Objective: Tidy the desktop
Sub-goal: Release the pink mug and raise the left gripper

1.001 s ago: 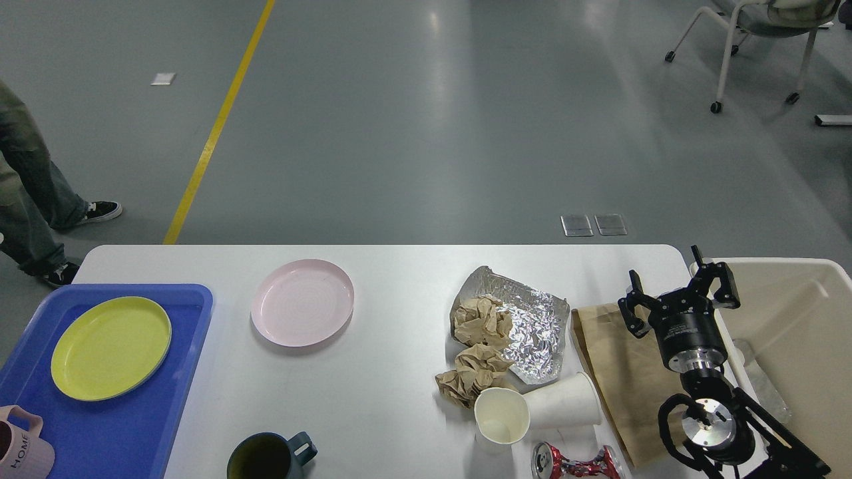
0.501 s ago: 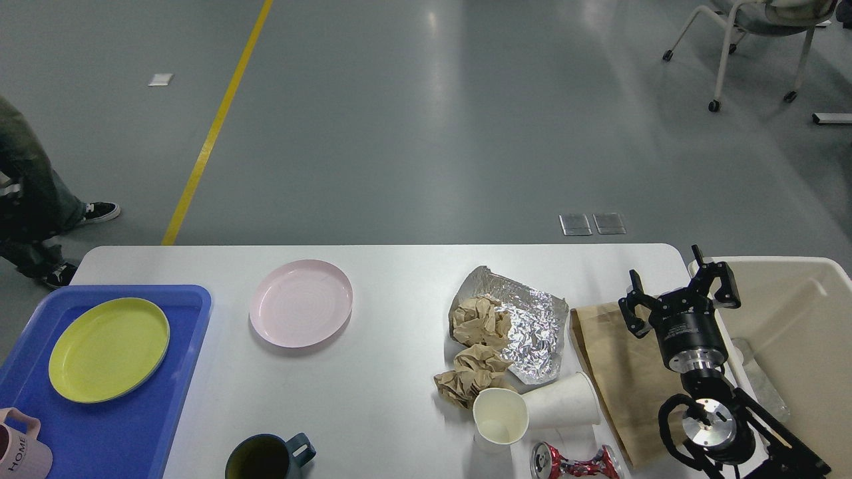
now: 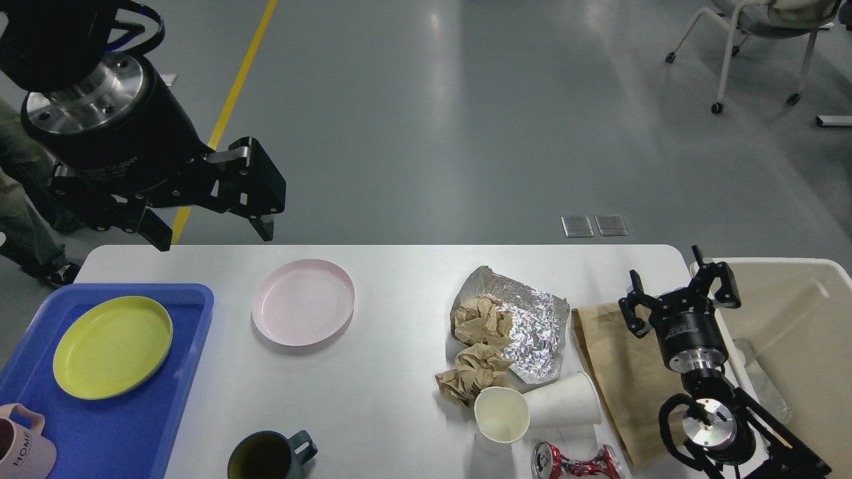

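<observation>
Grey polished floor with a yellow line fills the upper half of the head view, and below it the desktop point(image 3: 393, 372) spreads wide and white across the lower half, littered on its right side. What has changed is large: the left gripper point(image 3: 213, 223) has swung into sight at upper left, where half a second ago there was only floor, and it now hangs with its fingers spread apart and empty, above the table's far left corner, near the pink plate point(image 3: 303, 303). I judge that the left arm is starting on the crockery, probably that plate, which would go to the blue tray point(image 3: 166, 392) beside the yellow plate point(image 3: 112, 347). The right gripper point(image 3: 679, 293) has not moved; it too is spread and empty, poised between the brown paper bag point(image 3: 616, 372) and the beige bin point(image 3: 799, 319). Rubbish waits on the right: a crumpled foil sheet point(image 3: 532, 326), two wads of brown paper point(image 3: 476, 346), two paper cups point(image 3: 532, 409) and a crushed can point(image 3: 576, 461). A dark mug point(image 3: 266, 456) sits at the near edge, a pink mug point(image 3: 23, 446) on the tray. Nothing blocks the way to the pink plate, though it lies flat and gives little to grip.
</observation>
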Controlling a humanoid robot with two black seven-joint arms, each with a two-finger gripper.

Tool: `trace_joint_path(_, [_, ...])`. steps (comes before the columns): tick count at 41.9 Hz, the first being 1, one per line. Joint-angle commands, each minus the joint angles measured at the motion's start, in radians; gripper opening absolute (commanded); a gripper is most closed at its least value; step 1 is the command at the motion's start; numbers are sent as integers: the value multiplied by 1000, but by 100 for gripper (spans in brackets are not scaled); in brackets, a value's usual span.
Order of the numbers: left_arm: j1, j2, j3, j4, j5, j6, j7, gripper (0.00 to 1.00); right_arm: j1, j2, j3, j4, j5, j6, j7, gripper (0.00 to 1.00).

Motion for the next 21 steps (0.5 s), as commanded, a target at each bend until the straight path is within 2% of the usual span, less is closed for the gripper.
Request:
trace_joint_path(1, [3, -3, -20, -7, -7, 0, 0, 96, 0, 0, 0, 0, 0, 0, 0, 100])
trace_joint_path(21, [101, 14, -27, -17, 24, 0, -2, 95, 0, 0, 0, 2, 0, 0, 0, 100])
